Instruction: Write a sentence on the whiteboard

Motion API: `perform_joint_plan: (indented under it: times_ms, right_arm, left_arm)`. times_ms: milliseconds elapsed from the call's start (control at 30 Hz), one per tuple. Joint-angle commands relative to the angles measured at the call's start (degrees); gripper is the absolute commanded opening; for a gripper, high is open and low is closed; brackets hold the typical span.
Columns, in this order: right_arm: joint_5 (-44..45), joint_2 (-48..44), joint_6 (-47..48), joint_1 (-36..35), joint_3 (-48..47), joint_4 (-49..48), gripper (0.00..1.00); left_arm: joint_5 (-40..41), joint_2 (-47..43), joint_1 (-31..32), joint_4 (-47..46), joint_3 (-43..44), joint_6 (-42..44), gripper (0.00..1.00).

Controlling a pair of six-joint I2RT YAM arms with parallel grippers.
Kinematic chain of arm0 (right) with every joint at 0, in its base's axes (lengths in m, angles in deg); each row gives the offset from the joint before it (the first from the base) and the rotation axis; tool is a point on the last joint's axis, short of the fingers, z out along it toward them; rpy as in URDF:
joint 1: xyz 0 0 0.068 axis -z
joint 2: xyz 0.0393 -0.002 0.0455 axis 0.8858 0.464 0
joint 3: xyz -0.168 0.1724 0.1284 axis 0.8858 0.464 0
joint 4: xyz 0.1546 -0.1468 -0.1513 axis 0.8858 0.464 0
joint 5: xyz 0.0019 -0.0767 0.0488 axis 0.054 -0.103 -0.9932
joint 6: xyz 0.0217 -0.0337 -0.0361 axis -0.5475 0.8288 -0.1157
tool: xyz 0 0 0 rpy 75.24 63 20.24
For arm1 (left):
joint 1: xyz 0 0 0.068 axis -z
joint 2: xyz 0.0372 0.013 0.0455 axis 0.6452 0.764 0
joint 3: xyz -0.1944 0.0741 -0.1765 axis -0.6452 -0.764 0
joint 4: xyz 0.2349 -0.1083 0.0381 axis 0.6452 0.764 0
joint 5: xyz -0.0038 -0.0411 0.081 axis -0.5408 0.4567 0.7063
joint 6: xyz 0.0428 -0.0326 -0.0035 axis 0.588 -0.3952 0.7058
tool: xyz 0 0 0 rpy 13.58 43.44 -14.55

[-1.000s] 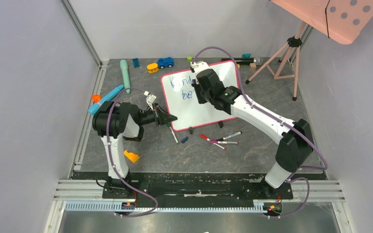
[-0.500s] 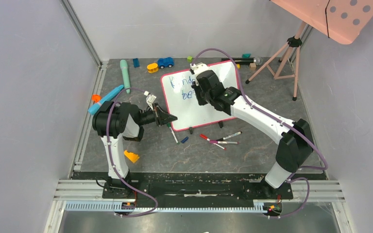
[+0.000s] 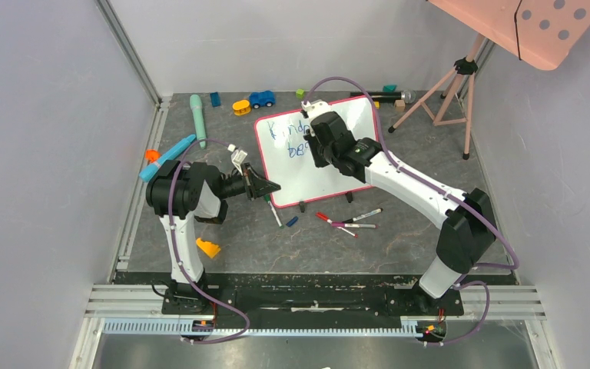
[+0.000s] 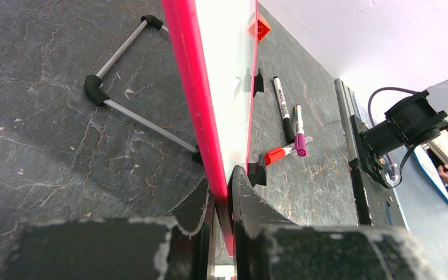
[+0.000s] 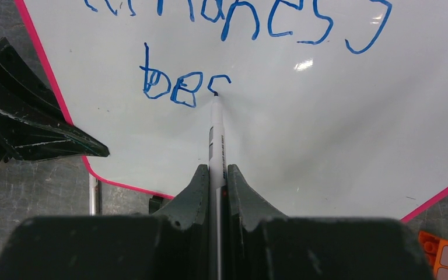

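The whiteboard [image 3: 299,173], white with a pink-red frame, stands tilted mid-table on black clip feet. My left gripper [image 3: 273,187] is shut on its lower left frame edge [image 4: 201,105]. My right gripper [image 3: 315,142] is shut on a white marker [image 5: 216,137] whose tip touches the board [image 5: 338,128]. The sentence [image 5: 233,23] is in blue: "Kindness" on the top line, and "be" and the start of a third letter on the second line [image 5: 181,87], with the marker tip at the end of the last stroke. The sentence also shows in the top view [image 3: 288,134], partly hidden by my right arm.
Several loose markers [image 3: 349,221] lie in front of the board, also in the left wrist view [image 4: 286,128]. A green-capped marker [image 3: 273,209] and a blue cap lie by the left gripper. Toys line the back edge [image 3: 260,98]. A tripod [image 3: 449,92] stands back right. An orange wedge [image 3: 207,247] lies near left.
My right gripper has shifted slightly to the right along the second line, and the blue writing there has grown by a stroke. The left arm and the board have not moved.
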Motion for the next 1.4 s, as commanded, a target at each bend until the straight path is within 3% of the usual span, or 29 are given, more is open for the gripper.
perform_joint_plan:
  times_ms: [0, 767, 1367]
  right_arm:
    - [4.1, -0.5, 0.15, 0.89, -2.03, 0.61, 0.0]
    - [1.96, 1.31, 0.92, 1.44, -4.91, 0.69, 0.0]
    - [-0.16, -2.48, -0.33, 1.41, 3.33, 0.26, 0.0]
  left_arm:
    - [4.87, 1.69, -0.11, -2.14, -0.92, 12.45, 0.04]
    - [4.76, 1.75, -0.14, -2.15, -0.94, 12.43, 0.05]
    - [4.78, 1.75, -0.13, -2.15, -0.93, 12.35, 0.05]
